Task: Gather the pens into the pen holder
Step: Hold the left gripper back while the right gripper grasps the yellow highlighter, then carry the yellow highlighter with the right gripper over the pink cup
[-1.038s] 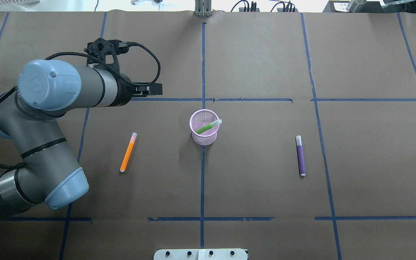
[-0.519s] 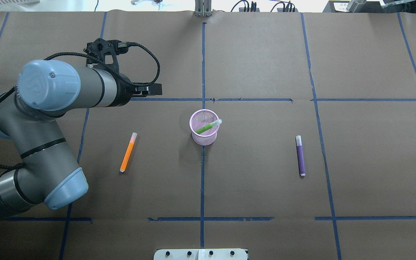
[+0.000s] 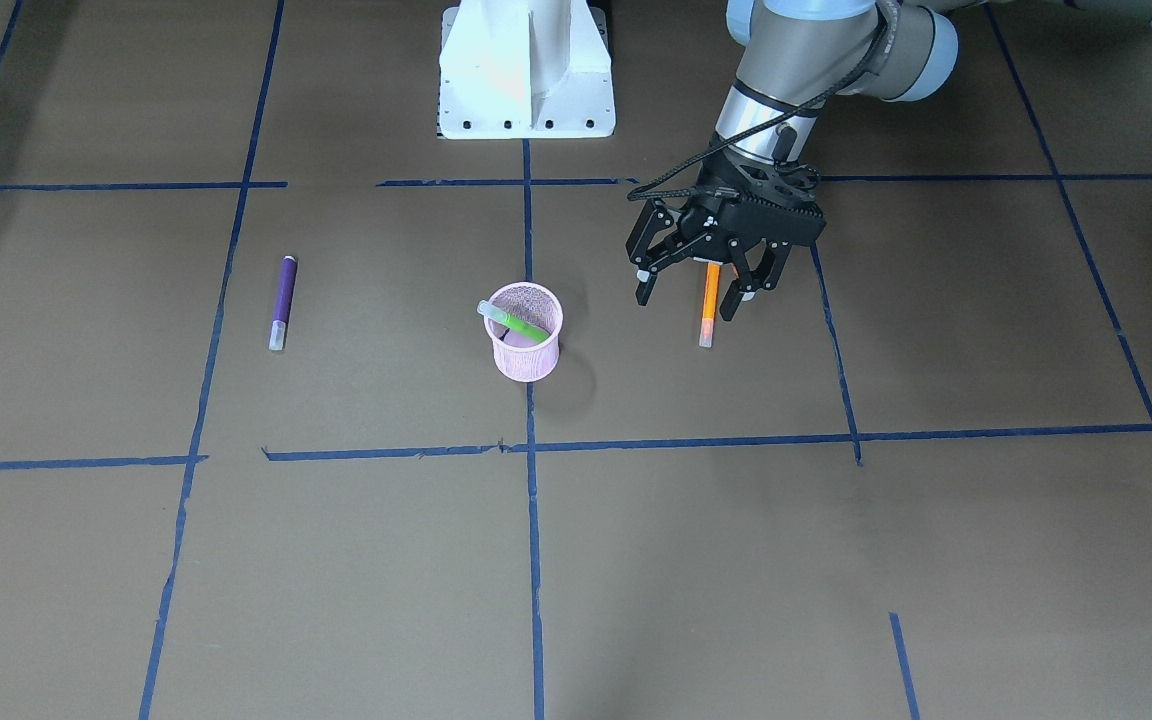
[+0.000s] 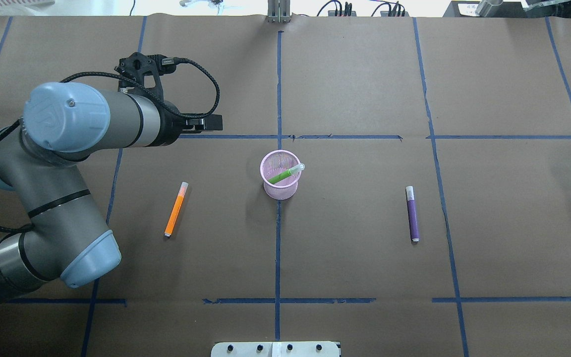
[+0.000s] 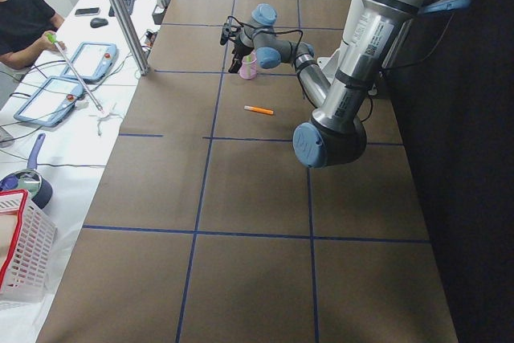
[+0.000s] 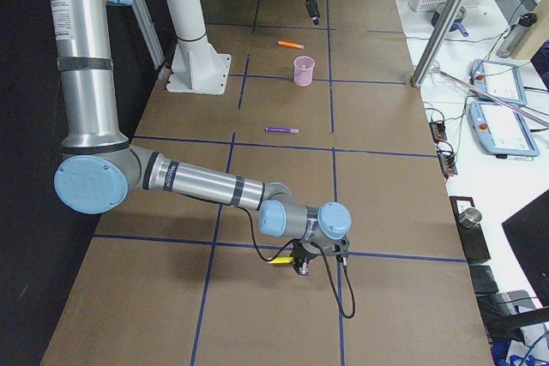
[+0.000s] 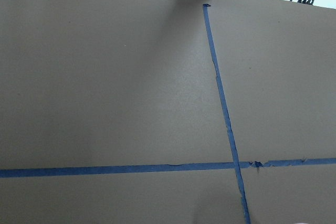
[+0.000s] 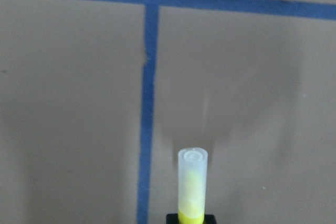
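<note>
Front view: the left gripper point(image 3: 691, 292) hangs with its jaws spread wide and empty. The orange pen point(image 3: 706, 318) shows through their gap, flat on the table, and is probably the next pick. Beside the jaws, the pen holder point(image 3: 526, 345) has the green pen point(image 3: 514, 322) leaning on its rim.

Right side view: the right gripper point(image 6: 299, 267) is low — far from the holder.

Its wrist view: the yellow pen point(image 8: 192, 182) juts cap-first from jaws that seem clamped on it.

No writing is legible.

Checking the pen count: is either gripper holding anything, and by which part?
The right gripper holds the yellow pen by its yellow barrel; the capped end sticks out. The left gripper is open and empty.
</note>
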`<state>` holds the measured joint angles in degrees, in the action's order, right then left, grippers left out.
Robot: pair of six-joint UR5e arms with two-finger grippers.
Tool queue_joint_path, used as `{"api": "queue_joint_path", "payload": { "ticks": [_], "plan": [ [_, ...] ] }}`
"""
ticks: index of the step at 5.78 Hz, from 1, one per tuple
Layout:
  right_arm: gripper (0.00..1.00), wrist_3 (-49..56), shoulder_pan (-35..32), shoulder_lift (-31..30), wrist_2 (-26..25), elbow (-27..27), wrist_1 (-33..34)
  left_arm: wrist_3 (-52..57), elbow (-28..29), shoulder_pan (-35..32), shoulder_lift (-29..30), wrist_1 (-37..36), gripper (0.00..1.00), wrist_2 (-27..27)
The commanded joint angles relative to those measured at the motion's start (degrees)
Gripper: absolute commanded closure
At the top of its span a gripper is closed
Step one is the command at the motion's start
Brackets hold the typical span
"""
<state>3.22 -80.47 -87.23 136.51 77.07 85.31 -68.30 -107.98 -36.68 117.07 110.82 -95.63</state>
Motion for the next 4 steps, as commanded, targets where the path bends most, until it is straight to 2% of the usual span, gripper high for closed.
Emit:
{"api": "queue_joint_path", "payload": {
  "ticks": [1,2,3,4],
  "plan": [
    [1.00,-0.8,0.8,-0.1,3.8,12.1,-0.2,-0.1,0.1,0.3,0.1,-0.1,0.00,0.0],
    [1.00,-1.6,3.1,0.5,3.8,18.0,-0.2,-0.3,0.1,0.4,0.1,-0.1,0.00,0.0],
    [1.00,-9.1,6.6,2.3,3.6,23.4,-0.3,0.0,0.2,0.4,-0.4,0.1,0.00,0.1],
    [1.00,-19.6,10.4,4.2,3.2,28.6,-5.2,0.3,0.2,0.6,-0.9,1.2,0.00,0.0]
  ]
}}
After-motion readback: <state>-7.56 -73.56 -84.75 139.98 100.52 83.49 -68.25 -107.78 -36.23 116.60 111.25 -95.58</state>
